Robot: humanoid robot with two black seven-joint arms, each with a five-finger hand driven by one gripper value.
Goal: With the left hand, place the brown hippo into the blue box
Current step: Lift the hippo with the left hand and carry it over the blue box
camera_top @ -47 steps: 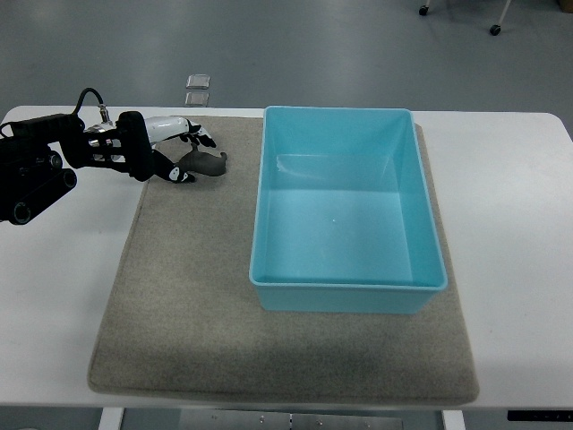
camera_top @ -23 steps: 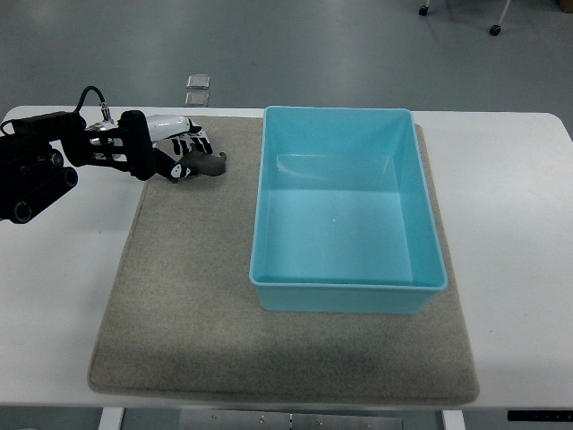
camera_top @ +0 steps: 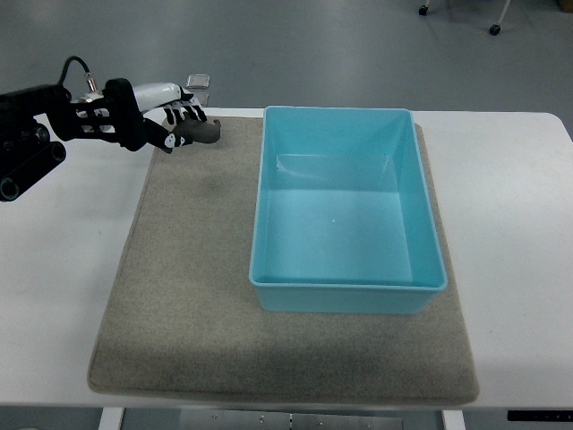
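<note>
I see a white worktop (camera_top: 519, 188) carrying a grey mat (camera_top: 188, 296), spread below and right of the left hand (camera_top: 170, 125).

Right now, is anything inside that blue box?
No. The blue box shows only its bare bottom. The brown hippo is outside it, held in the left hand, which partly covers it.

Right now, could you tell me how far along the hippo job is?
Done: the left hand has closed on the hippo, which appears raised off the mat near its far left corner. In hand: carrying it toward the box. Left: moving over the box, which holds nothing, and letting go. The right arm is not in view.
</note>
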